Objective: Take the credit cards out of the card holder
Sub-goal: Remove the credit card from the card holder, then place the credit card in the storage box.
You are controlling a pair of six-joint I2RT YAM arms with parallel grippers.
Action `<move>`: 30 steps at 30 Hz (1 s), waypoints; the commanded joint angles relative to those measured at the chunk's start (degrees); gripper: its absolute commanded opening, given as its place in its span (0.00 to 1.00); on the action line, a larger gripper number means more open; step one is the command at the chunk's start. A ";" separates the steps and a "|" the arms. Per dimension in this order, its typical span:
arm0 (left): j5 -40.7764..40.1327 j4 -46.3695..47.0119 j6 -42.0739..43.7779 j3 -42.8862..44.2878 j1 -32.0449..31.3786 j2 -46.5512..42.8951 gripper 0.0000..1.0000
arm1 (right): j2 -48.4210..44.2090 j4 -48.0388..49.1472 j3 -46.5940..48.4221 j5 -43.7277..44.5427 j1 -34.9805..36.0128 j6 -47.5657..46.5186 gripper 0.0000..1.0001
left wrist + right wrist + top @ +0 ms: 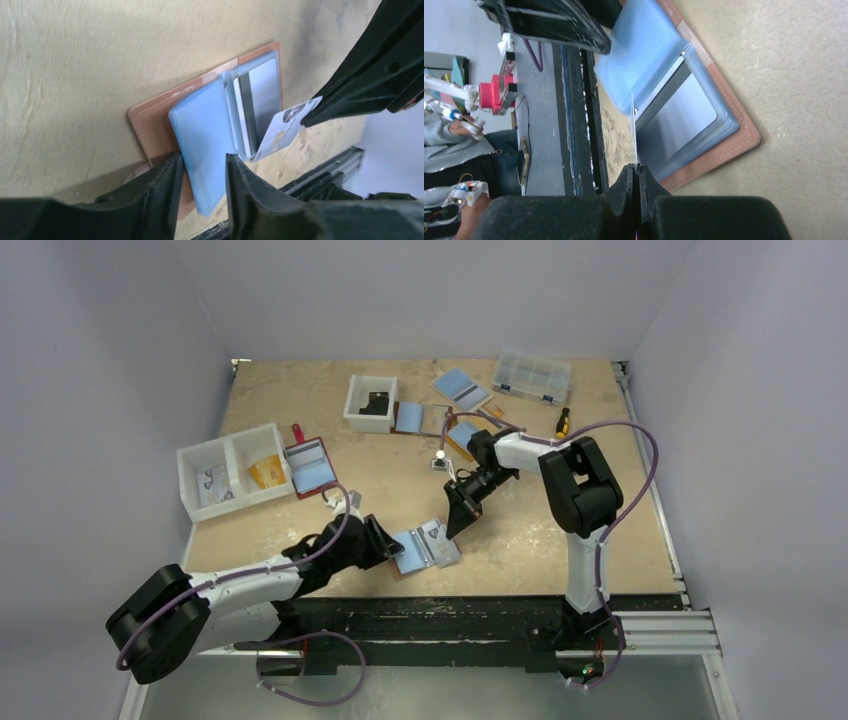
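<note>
The tan card holder (pixel 447 556) (pixel 150 125) (pixel 734 135) lies open near the table's front edge, with its light blue inner pockets facing up. My right gripper (pixel 456 524) (pixel 638 167) is shut on the corner of a pale printed credit card (pixel 285 132) (pixel 633 125), which sticks out of the right half at a slant. A grey card (pixel 262 95) sits in that half's pocket. My left gripper (pixel 392 543) (pixel 202 162) stands at the left half. Its jaws are parted, and the blue flap (pixel 205 135) lies between them.
At the left stand a white two-part bin (pixel 230 470) and a dark red wallet (pixel 308 465). Further back are a small white box (pixel 370 403), other wallets (pixel 462 388), a clear organiser (pixel 532 377) and a screwdriver (pixel 563 422). A black rail (pixel 450 612) runs just in front of the card holder's near edge.
</note>
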 commanded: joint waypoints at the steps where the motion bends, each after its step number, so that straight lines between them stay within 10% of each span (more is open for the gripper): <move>1: -6.55 -24.40 7.83 14.39 0.32 0.01 0.43 | -2.89 -6.86 1.66 -0.56 -0.58 -9.72 0.00; 7: -11.40 -36.25 13.78 26.45 0.38 -1.32 0.69 | -6.57 -7.83 2.28 -0.78 -2.13 -11.90 0.00; 15: -11.70 -40.16 18.97 35.80 1.23 -1.96 0.76 | -6.26 -25.66 17.44 -2.40 -11.14 -21.92 0.00; 30: -14.71 -44.57 25.48 45.53 1.86 -8.54 0.89 | -6.98 -17.01 42.11 7.57 -25.53 3.23 0.00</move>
